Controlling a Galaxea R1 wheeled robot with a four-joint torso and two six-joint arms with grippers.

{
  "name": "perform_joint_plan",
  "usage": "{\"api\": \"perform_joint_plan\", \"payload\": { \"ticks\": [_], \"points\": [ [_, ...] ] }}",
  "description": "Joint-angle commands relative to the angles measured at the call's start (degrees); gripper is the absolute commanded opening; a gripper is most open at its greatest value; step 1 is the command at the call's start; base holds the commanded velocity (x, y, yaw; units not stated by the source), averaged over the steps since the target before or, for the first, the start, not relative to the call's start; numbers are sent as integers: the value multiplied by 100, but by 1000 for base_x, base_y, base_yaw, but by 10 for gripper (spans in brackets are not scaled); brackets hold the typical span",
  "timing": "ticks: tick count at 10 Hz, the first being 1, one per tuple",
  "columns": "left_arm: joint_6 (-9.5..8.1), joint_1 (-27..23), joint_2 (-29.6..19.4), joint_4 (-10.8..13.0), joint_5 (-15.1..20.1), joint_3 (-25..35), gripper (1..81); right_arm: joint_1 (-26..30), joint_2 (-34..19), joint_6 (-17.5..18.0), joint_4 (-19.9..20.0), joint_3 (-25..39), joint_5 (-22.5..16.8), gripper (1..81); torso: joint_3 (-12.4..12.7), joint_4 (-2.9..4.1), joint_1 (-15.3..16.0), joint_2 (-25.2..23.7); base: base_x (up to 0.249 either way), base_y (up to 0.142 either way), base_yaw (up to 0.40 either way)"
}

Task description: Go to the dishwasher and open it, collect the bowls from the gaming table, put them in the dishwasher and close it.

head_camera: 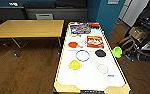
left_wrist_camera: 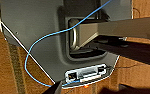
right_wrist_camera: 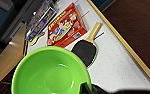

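Fingers of the right gripper (right_wrist_camera: 87, 88) pinch the rim of a green bowl (right_wrist_camera: 49, 72), carried just off the gaming table (head_camera: 91, 77); the left arm's fingers cannot be judged. On the table lie a yellow-green bowl (head_camera: 74, 65), blue ring (head_camera: 82, 55), black paddle (right_wrist_camera: 87, 48), red paddle (head_camera: 73, 44) and red game box (right_wrist_camera: 64, 26)

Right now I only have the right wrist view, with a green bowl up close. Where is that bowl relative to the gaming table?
Observer: In the head view the green bowl is at the gaming table's right rim, just past the black paddle. I cannot tell whether it rests there.
Operator: Any other bowls on the table?
Observer: Yes, a yellow bowl on the table's left half.
Operator: Just that one?
Observer: Yes, just the yellow bowl, beside a blue ring.
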Motion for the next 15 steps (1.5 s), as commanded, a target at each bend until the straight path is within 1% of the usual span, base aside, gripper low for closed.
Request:
{"api": "perform_joint_plan", "payload": {
  "ticks": [1,2,3,5,7,9,10,12,14,15],
  "points": [
    [20,-8,40,-18,391,81,811,725,-1203,41,-125,1008,-775,10,0,0,0,0,0,0,0],
    [38,1,40,8,390,143,811,470,-1634,24,-310,1194,-775,10,0,0,0,0,0,0,0],
    [46,-8,40,17,382,222,811,163,-2072,15,-399,1368,-775,10,0,0,0,0,0,0,0],
    [55,-17,31,26,373,310,811,-506,-2644,-3,-425,1747,-757,10,0,0,0,0,0,0,0],
    [55,-69,4,26,373,511,811,-1068,-3190,-108,-477,2081,-749,10,0,0,0,0,0,0,0],
    [64,-139,-188,34,373,942,811,-1734,-3464,-187,-618,2223,-644,10,0,2,0,0,0,0,0],
    [55,-166,-398,34,373,1248,811,-2122,-3395,-179,-688,2223,-487,10,0,2,0,0,0,0,0],
    [55,-184,-837,17,364,2003,811,-2877,-3010,-170,-724,2109,102,10,0,2,-2,0,0,0,0],
    [38,-219,-1278,17,198,2655,811,-3554,-2350,-179,-768,1767,305,10,0,2,-2,0,0,0,0],
    [38,-297,-1481,17,188,2938,811,-3828,-2014,-179,-829,1564,447,10,0,2,-2,0,0,0,0]
  ]
}}
